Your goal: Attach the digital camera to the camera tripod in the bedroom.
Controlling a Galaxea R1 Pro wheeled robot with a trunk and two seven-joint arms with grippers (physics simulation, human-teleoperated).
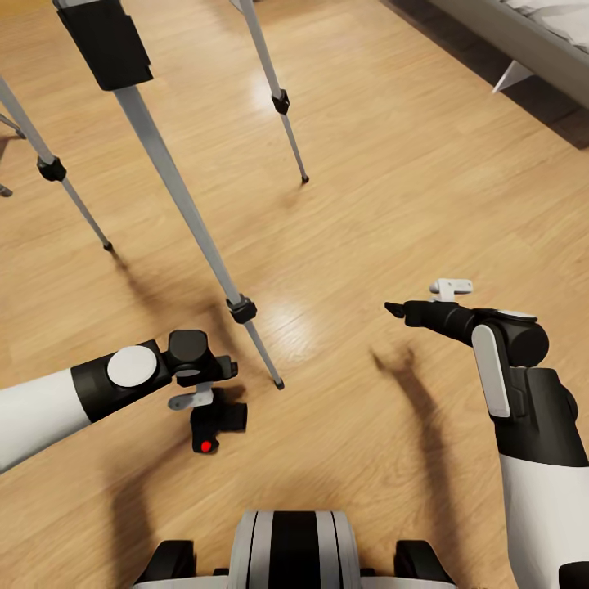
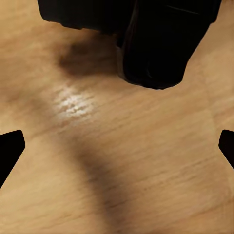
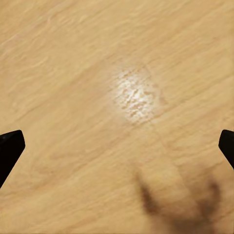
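Two things matter for this job, and both show in the head view: the digital camera [image 1: 217,421], its red button up, low beside the left gripper [image 1: 214,384], and the camera tripod [image 1: 176,192] standing on the wood floor [image 1: 409,164] just ahead, its nearest leg planted close to the camera. Whether the camera rests on the floor or hangs from the gripper I cannot tell from the head view. In the left wrist view the camera [image 2: 156,44] is a dark mass at one edge, and the two black fingertips [image 2: 9,148] sit at the frame's opposite sides with bare floor [image 2: 136,165] between them, so the jaws look spread apart and not clamped on it. The right gripper [image 1: 401,310] hangs over bare floor, well apart from the camera; in its wrist view its fingertips [image 3: 9,146] also stand wide, holding nothing. A corner of the bed [image 1: 532,41] sits at the far right. By my reading almost nothing is done yet: the camera is not on the tripod head, so the grasp, lift and seating remain
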